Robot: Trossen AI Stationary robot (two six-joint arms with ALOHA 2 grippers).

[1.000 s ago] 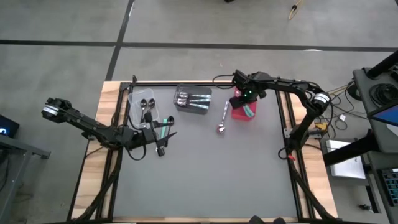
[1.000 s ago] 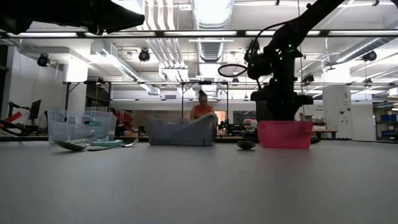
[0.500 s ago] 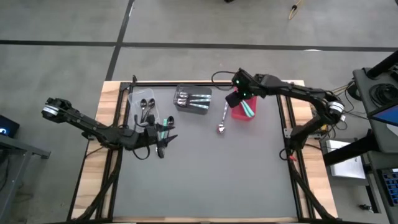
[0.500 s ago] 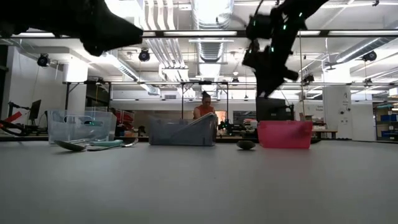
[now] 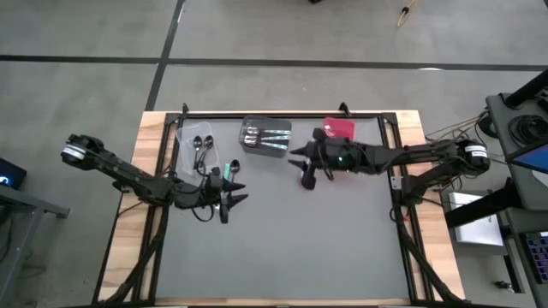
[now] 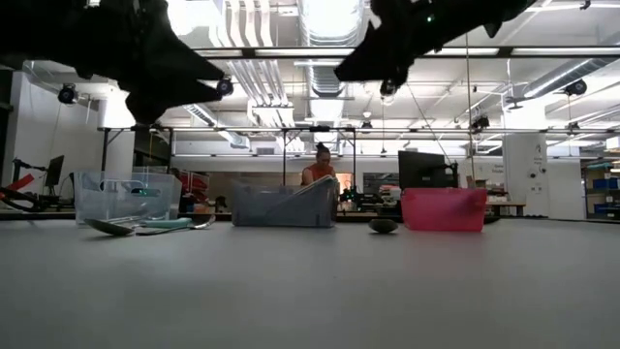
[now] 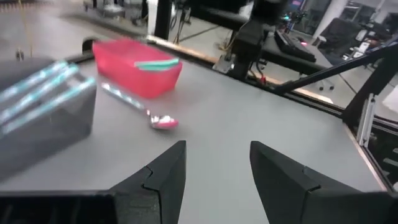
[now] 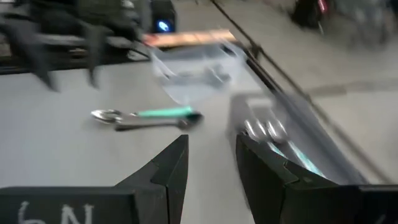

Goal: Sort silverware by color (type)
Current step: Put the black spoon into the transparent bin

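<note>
Looking down, you see a teal-handled spoon lying on the worktop by the clear bin, long way pointing near to far. Your left tool hangs open just near of it, holding nothing. Your right tool is open too, empty, between the grey bin and red bin.

Your grey table carries three bins: clear, dark grey, red, plus loose spoons.
</note>
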